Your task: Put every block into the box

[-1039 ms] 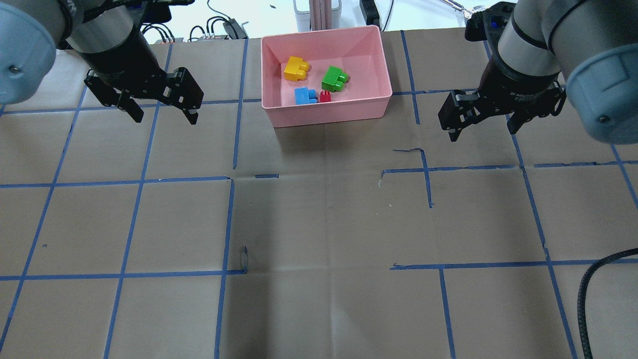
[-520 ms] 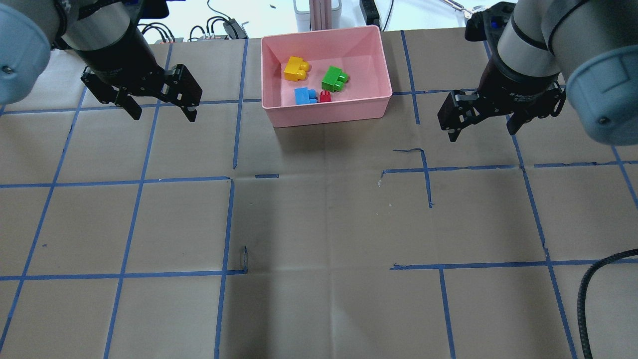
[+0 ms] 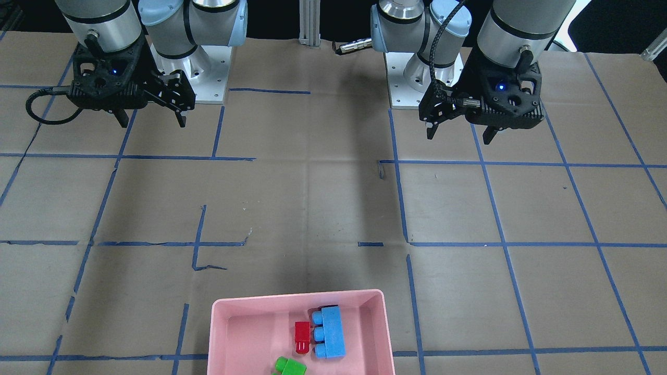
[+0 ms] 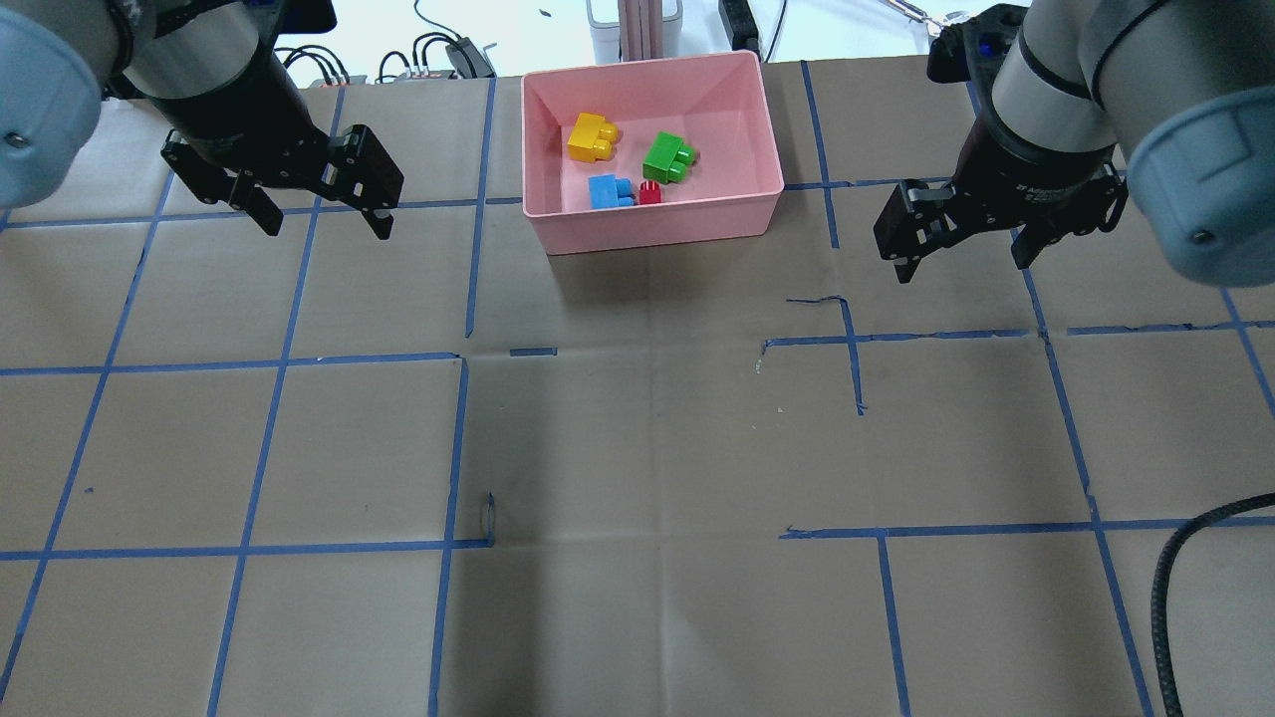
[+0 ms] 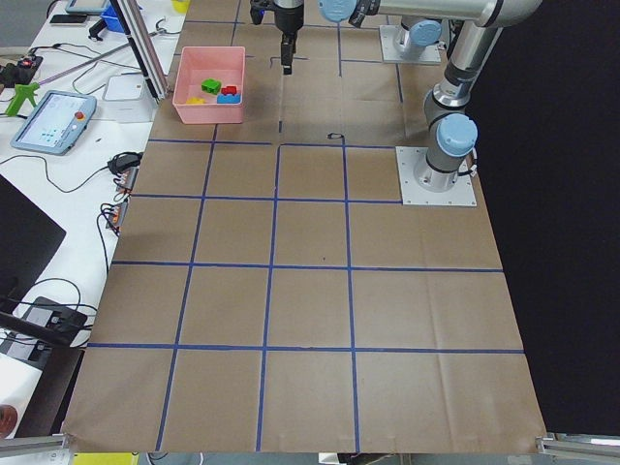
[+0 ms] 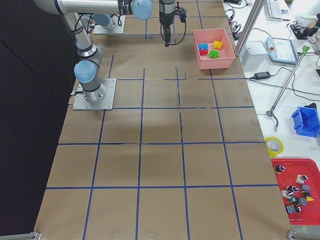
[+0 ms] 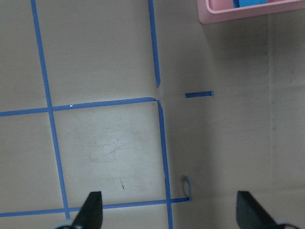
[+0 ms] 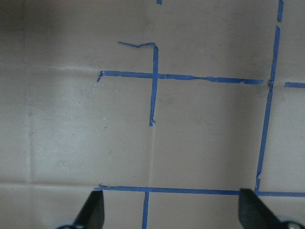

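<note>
The pink box [image 4: 747, 100] stands at the table's far middle. Inside lie the yellow block [image 4: 593, 137], the green block [image 4: 668, 157], the blue block [image 4: 608, 191] and the tiny red block [image 4: 650, 192]. The front-facing view shows the box [image 3: 245, 333] with the blue block [image 3: 329, 332], red block [image 3: 301, 337] and green block [image 3: 288, 367]; the yellow one is cut off there. My left gripper [image 4: 324, 221] is open and empty, left of the box. My right gripper [image 4: 964, 257] is open and empty, right of the box. Both hover above the table.
Brown paper with blue tape grid lines covers the table [image 4: 637, 448]. Cables and a power brick [image 4: 468, 55] lie beyond the far edge. A black cable [image 4: 1185, 558] hangs at the near right. A corner of the box [image 7: 248, 12] shows in the left wrist view.
Both grippers have stayed practically still. The blocks and the box have not moved.
</note>
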